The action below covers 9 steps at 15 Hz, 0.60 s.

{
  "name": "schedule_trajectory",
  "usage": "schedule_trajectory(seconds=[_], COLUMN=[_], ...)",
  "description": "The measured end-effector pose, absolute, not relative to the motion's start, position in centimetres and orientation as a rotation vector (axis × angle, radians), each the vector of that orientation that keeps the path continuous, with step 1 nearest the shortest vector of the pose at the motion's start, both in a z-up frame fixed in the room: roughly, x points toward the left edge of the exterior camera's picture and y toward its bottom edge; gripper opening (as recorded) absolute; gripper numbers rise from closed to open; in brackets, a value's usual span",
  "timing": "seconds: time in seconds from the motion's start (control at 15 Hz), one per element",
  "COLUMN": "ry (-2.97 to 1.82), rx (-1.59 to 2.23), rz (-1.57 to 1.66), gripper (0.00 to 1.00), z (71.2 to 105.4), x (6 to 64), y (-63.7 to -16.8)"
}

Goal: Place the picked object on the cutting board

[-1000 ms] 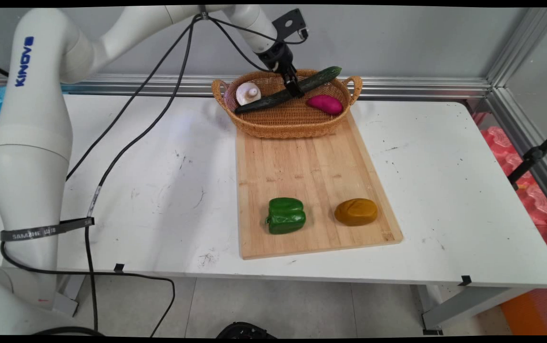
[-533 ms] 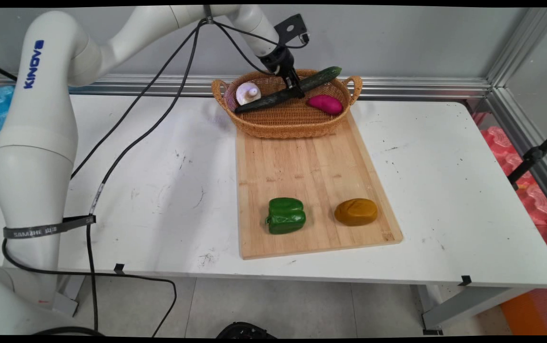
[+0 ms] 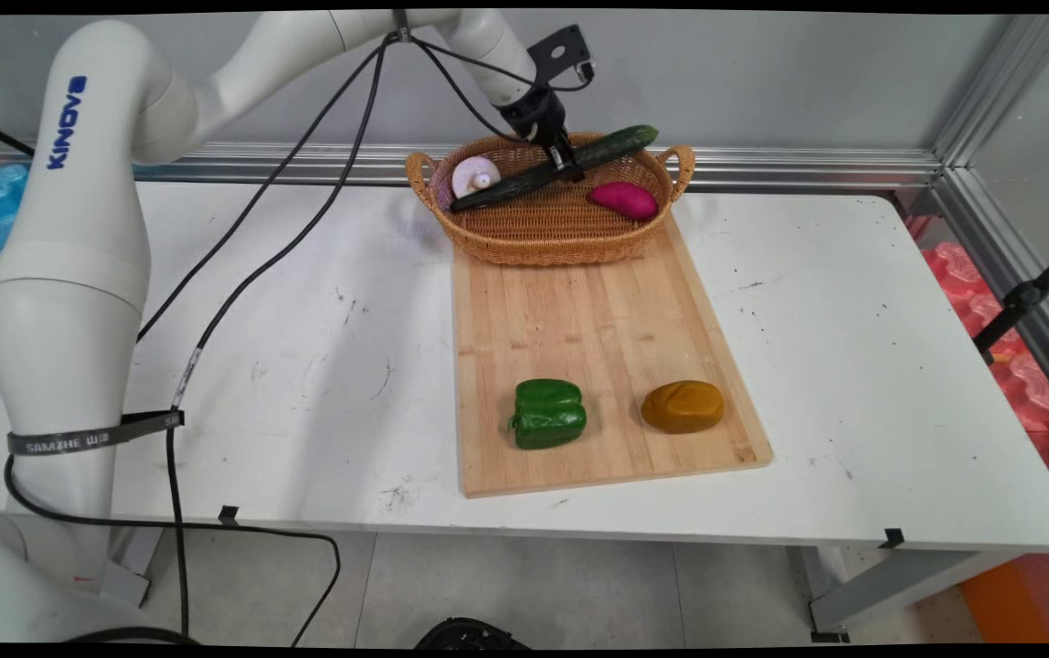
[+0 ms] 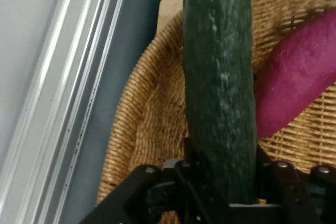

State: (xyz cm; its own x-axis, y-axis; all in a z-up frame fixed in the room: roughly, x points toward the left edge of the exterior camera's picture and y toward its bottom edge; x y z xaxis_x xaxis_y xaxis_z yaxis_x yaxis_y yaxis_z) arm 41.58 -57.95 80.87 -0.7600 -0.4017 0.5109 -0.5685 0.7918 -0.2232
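The cucumber (image 3: pixel 550 171) was clamped mid-length between the gripper's (image 3: pixel 564 165) closed fingers, above the basket (image 3: pixel 561 239) at twelve o'clock; the pepper (image 3: pixel 548 413) and potato (image 3: pixel 683 407) were left on the board (image 3: pixel 593 320).

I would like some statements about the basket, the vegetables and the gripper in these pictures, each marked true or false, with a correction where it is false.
1. The gripper is shut on the cucumber. True.
2. The cucumber lies flat on the cutting board. False: it is at the basket, tilted, its right end over the back rim.
3. A magenta sweet potato lies inside the basket. True.
4. The green pepper is in the basket. False: it sits on the near part of the cutting board, left of the brown potato.
5. The white mushroom is at the left side of the basket. True.
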Motion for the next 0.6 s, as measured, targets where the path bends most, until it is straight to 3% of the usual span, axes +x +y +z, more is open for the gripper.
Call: schedule_trajectory(seconds=[0.6], ry=[-2.504], rx=[0.75], rz=[0.553], gripper=[0.0], z=[87.5], x=[39.3], y=[-54.6])
